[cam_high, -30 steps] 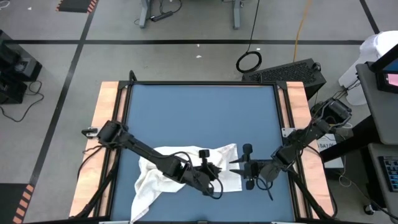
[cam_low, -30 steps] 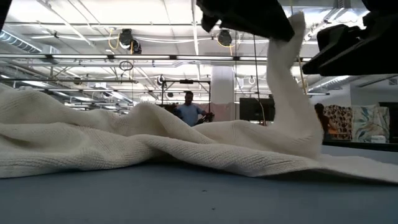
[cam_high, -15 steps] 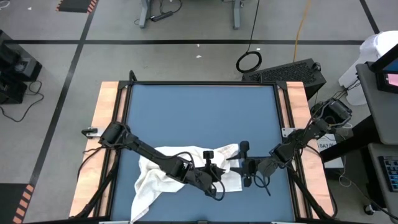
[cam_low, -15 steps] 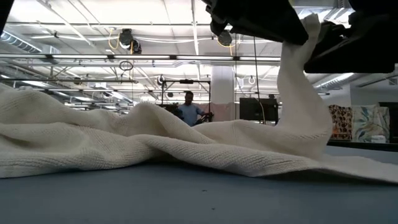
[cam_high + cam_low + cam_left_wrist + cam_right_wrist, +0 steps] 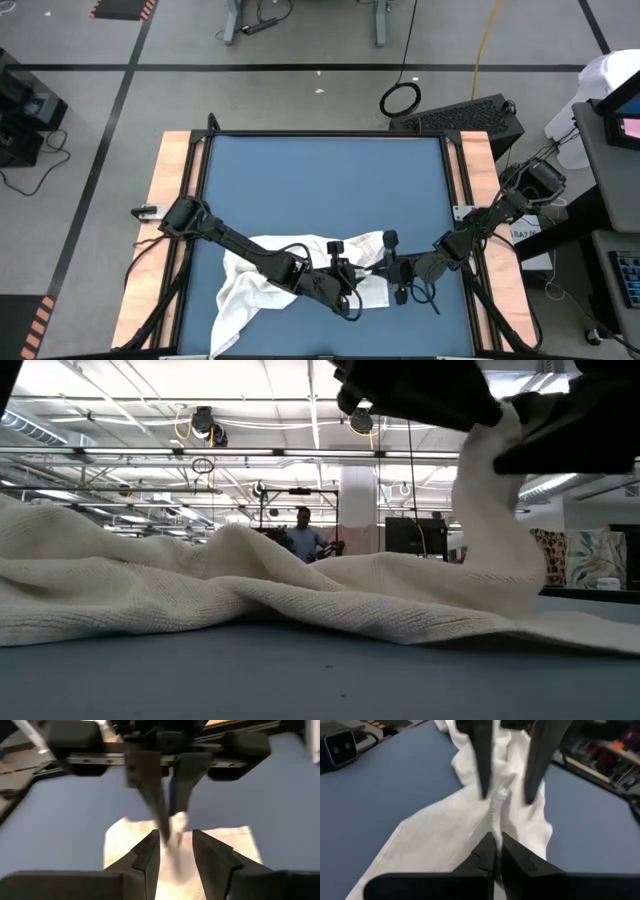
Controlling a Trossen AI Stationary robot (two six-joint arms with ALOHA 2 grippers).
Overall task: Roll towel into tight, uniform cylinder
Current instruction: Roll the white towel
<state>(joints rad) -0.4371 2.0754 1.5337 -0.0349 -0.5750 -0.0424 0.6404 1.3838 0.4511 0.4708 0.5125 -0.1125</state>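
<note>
On the left, the wooden edge of my desk (image 5: 172, 190) borders the blue mat (image 5: 320, 190), and the whole far half of that mat lies bare, so there is open room beyond my arms. The towel (image 5: 255, 275) is bunched in the near part of the mat, left of centre, its near-left corner trailing toward the desk's near edge.

My left claw (image 5: 352, 268) hangs over the towel's right end with its fingers (image 5: 150, 855) parted, loosely flanking a raised fold of cloth without pinching it. Just to its right, facing it, my right claw (image 5: 384, 266) is closed on that same fold, fingers (image 5: 487, 852) pressed together with the towel between them.

I can read no brand, label or writing on the towel or the mat.

From above, the lifted fold is hidden under both claws. The low view shows it plainly: a strip of towel (image 5: 495, 530) drawn up off the mat toward the claws, the rest lying in soft ridges, and a person (image 5: 303, 535) standing far off in the room behind. My wrist views alone show the fingers' spacing.
</note>
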